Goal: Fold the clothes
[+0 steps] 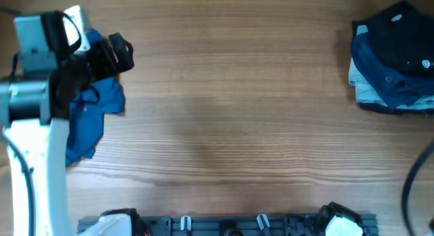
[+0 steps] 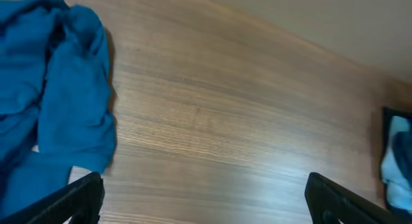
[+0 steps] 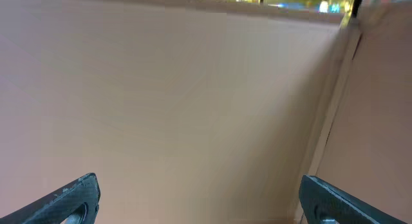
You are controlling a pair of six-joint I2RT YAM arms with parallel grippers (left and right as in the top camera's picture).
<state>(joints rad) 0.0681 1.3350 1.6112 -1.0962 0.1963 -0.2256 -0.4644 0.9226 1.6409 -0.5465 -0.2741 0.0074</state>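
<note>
Closest up are the dark tips of the left jaws, spread wide at the bottom corners of the wrist view with nothing between them, just bare tabletop (image 2: 225,121). Same deal with the right jaws: wide apart, holding nothing, pointed at a blank pinkish surface with no cloth anywhere near.

So my read is we're at the very start of a fold, the "go grab the next piece" step. The blue garment (image 2: 58,89) sits ahead of the left jaws and off to their left, near but not touching. From overhead it's partly hidden under the left arm (image 1: 30,148).

Next move probably means swinging the jaws left and down onto an edge, pinching it, then dragging it out to the open wood to the right of the jaws so it can be spread flat.

That garment is a crumpled heap, bunched into soft ridges, no clear collar or hem I can pick out. Well off to the right of the jaws there's a stack of dark clothes (image 1: 393,60), looking already folded.
</note>
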